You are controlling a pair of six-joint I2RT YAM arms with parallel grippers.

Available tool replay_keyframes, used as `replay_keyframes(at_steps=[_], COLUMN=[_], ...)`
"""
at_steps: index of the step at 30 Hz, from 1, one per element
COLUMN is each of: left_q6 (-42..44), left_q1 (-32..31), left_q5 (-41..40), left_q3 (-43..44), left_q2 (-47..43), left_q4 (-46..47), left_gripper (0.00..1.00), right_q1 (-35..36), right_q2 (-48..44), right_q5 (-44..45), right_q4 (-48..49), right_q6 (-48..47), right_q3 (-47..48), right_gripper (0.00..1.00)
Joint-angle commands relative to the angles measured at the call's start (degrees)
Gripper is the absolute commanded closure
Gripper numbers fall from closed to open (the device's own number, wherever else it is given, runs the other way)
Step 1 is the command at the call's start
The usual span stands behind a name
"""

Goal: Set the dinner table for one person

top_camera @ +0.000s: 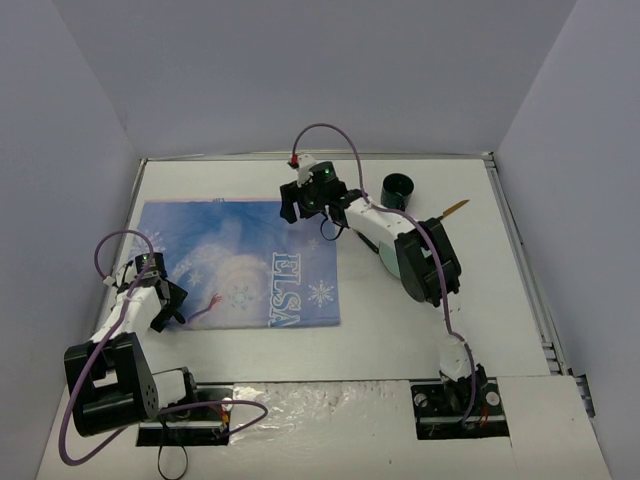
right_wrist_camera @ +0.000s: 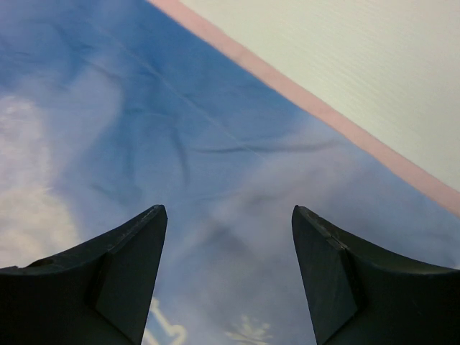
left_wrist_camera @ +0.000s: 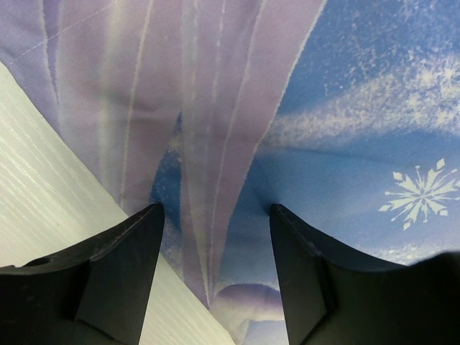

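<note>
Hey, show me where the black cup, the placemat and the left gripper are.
black cup (top_camera: 400,189), top view, its middle
placemat (top_camera: 240,262), top view, its blue middle
left gripper (left_wrist_camera: 215,210), left wrist view, midway between its fingertips

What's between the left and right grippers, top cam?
The blue ELSA placemat spans that stretch, flat on the dinner table; seen in the top external view.

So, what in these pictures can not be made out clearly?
Top view: a pale object beside the placemat lies mostly under the right arm; its kind is unclear.
Top view: only the tip of a wooden handle shows; the right arm hides the rest.
Top view: the inside of the black cup is too dark and small to read.
Both wrist views: the edges cut off all but placemat and table.
</note>
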Motion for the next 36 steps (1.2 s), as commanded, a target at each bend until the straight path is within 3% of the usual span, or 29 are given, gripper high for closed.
replay_keyframes(at_steps=[1, 11, 36], left_q6=[-1.81, -1.97, -1.98], left_q1=[0.74, 0.74, 1.27], left_q5=[3.0, 3.09, 2.7], left_q3=[-3.29, -3.37, -3.09], left_q2=[1.6, 2.55, 2.57], left_q4=[-0.5, -0.49, -1.81], left_gripper=[0.44, 0.44, 0.43], right_q1=[5.16, 6.52, -4.01], right_q2=[-1.79, 5.09, 9.4], right_q5=[-4.64, -5.9, -5.32], right_q4=[2.22, 6.4, 6.84], right_q6=[1.27, 4.92, 4.52], right_q3=[4.25, 5.52, 6.77], right_gripper=[0.33, 0.33, 0.31])
